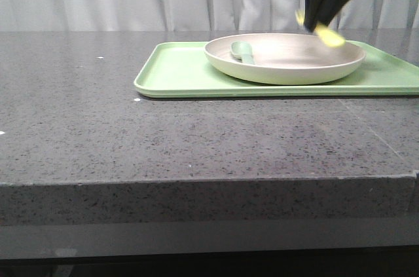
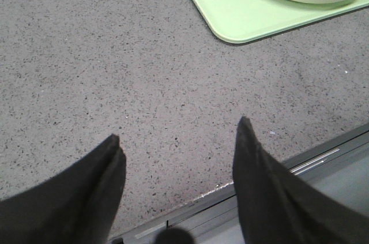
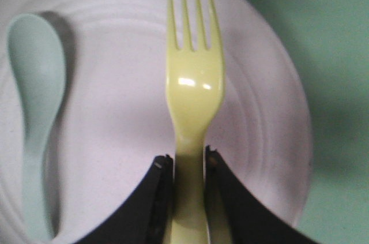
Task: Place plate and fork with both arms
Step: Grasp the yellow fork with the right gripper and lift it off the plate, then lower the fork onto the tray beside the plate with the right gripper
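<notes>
Holding the fork (image 3: 194,91) by its handle above the plate (image 1: 288,71), my right gripper (image 3: 187,169) is clamped tight on it.

My two right fingers (image 3: 222,198) pinch the yellow handle from both sides, tines pointing away from me over the dish; from the front the fork looks tilted and clear of the plate's surface, though I cannot be sure of the gap. The plate sits on the light-green tray (image 1: 177,74) on the dark speckled table (image 1: 196,139), with a pale spoon (image 1: 243,52) lying inside it. My left gripper (image 2: 179,140) hangs spread wide and empty over bare tabletop near the table's front edge, apart from the tray's corner.
</notes>
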Action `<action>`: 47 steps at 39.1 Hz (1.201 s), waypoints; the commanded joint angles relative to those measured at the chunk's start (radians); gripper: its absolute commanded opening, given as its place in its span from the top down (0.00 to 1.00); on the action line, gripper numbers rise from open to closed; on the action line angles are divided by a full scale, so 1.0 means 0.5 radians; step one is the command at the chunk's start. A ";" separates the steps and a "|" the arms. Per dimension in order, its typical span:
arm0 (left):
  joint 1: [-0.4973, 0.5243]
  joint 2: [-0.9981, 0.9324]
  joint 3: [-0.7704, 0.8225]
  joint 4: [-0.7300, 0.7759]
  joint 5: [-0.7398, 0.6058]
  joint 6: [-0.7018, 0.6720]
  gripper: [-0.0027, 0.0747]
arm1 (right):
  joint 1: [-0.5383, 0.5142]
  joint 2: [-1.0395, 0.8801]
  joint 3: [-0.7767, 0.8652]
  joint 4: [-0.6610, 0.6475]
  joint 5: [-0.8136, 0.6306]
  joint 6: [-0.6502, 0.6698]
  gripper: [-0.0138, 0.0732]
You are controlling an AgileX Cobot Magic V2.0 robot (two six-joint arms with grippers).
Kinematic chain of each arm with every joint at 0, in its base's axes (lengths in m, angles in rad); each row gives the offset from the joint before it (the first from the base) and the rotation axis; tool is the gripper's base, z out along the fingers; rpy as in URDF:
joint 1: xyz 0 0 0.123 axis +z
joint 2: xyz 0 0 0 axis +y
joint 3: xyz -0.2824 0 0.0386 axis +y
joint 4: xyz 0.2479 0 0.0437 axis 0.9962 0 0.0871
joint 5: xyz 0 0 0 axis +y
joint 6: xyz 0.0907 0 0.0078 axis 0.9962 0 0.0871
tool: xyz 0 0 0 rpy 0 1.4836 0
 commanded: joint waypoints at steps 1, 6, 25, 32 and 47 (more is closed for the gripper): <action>-0.015 0.013 -0.054 -0.028 -0.112 -0.016 0.44 | -0.012 -0.244 -0.060 -0.074 0.184 -0.028 0.73; -0.015 0.013 -0.054 -0.028 -0.112 -0.016 0.44 | -0.012 -0.357 -0.060 -0.218 0.184 -0.028 0.73; -0.015 0.013 -0.054 -0.028 -0.097 -0.016 0.44 | -0.360 -0.391 0.319 -0.053 0.151 -0.168 0.73; -0.015 0.013 -0.054 -0.028 -0.097 -0.016 0.44 | -0.484 -0.375 0.495 0.008 0.000 -0.276 0.73; -0.015 0.013 -0.054 -0.028 -0.097 -0.016 0.44 | -0.512 -0.193 0.516 0.215 -0.143 -0.398 0.73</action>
